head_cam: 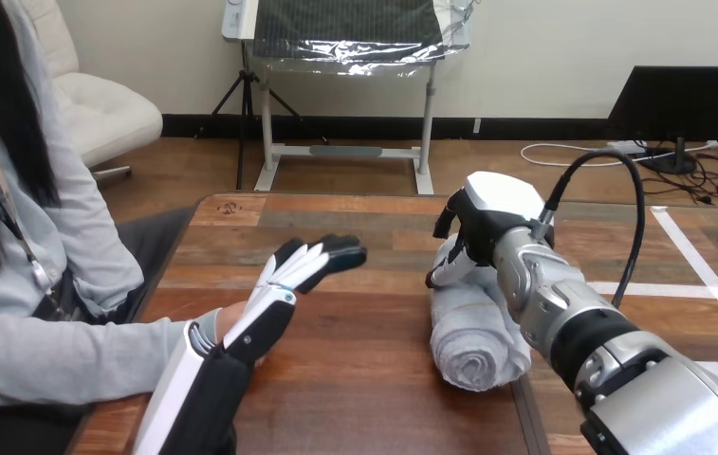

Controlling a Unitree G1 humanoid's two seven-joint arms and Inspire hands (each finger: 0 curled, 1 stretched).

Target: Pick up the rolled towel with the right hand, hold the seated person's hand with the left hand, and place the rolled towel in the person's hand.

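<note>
Off the right arm (pixel 611 365), the right hand (pixel 487 223) curled over the rolled towel (pixel 473 341), left hand (pixel 274 303) straight-fingered; a shallow grip could unroll it.

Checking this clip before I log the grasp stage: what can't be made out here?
Head view:
Person's hand: mostly hidden behind the left hand; contact between them cannot be told.
Right hand: whether it grips the rolled towel is hidden by its own back.
Towel's far end: covered by the right hand.
</note>
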